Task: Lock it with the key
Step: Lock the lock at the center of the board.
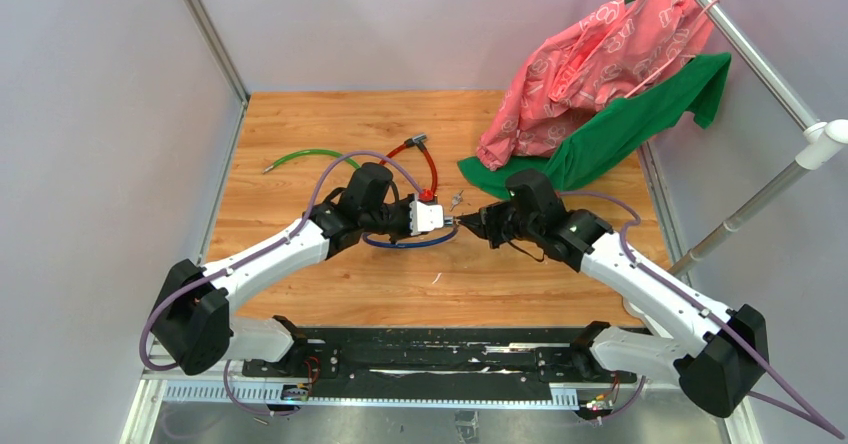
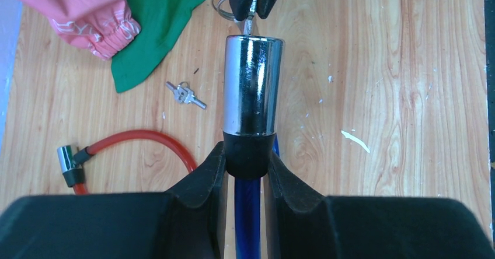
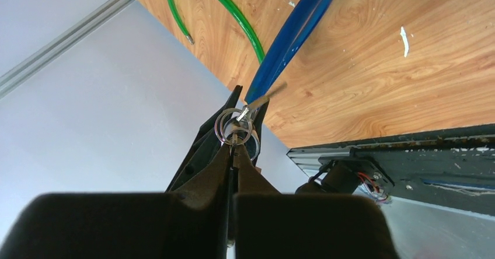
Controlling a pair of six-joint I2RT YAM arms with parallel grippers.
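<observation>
The 2 arms met near the middle of the wooden tabletop (image 1: 290, 119), gripper tips pointing at each other. The left gripper (image 2: 246, 157) was clamped on the black collar just behind the chrome cylinder (image 2: 253, 84) at the end of the blue cable (image 2: 247, 212). The cylinder stuck out forward from between the fingers, while the cable ran back between them.

The right gripper (image 3: 234, 153) was pinched shut on the key (image 3: 257, 102), with the key ring (image 3: 233, 128) lying against the fingertips and the thin blade sticking out past them. In the left wrist view the blade tip reached the far end face of the cylinder – whether it sat inside the keyhole could not be told. From the right wrist view the blue cable rose as a blurred band behind the key.

A second small bunch of spare keys (image 2: 185, 94) lay flat on the tabletop to the far side of the cylinder, apart from it. The red cable (image 2: 140, 137) curved nearby, its own silver lock end (image 2: 68, 158) resting on the wood – the green cable (image 1: 310, 154) lay farther out on the left. A pink garment (image 1: 590, 59) hung over a green cloth (image 1: 620, 124) at the far right corner.
</observation>
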